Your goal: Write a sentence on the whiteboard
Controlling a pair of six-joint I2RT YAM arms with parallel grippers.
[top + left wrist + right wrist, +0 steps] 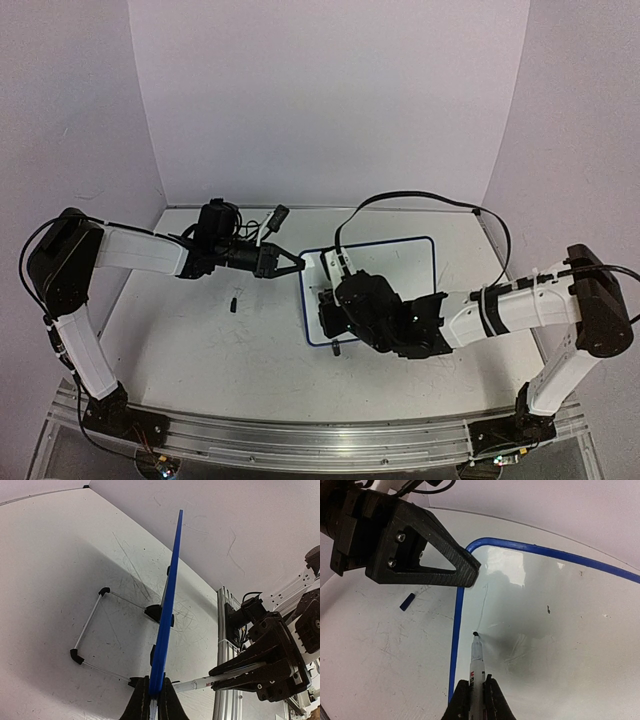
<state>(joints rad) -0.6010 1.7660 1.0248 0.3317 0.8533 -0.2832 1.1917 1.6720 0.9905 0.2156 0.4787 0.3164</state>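
The whiteboard [400, 265] stands mid-table, white with a thin blue frame. My left gripper [292, 265] is shut on its left edge; the left wrist view shows the board edge-on [170, 590] between the fingers [139, 705]. My right gripper [476, 700] is shut on a white marker [478, 665] whose black tip touches the board [560, 630] near its left frame. The marker also shows in the left wrist view [215, 681]. One thin faint stroke [484, 600] runs up from the tip. No sentence shows on the board.
A small dark blue cap [407, 601] lies on the table left of the board [233, 301]. A black object [278, 217] sits near the back wall. A thin wire frame with black corners [89, 622] is at the back of the board. An aluminium rail [300, 440] runs along the near edge.
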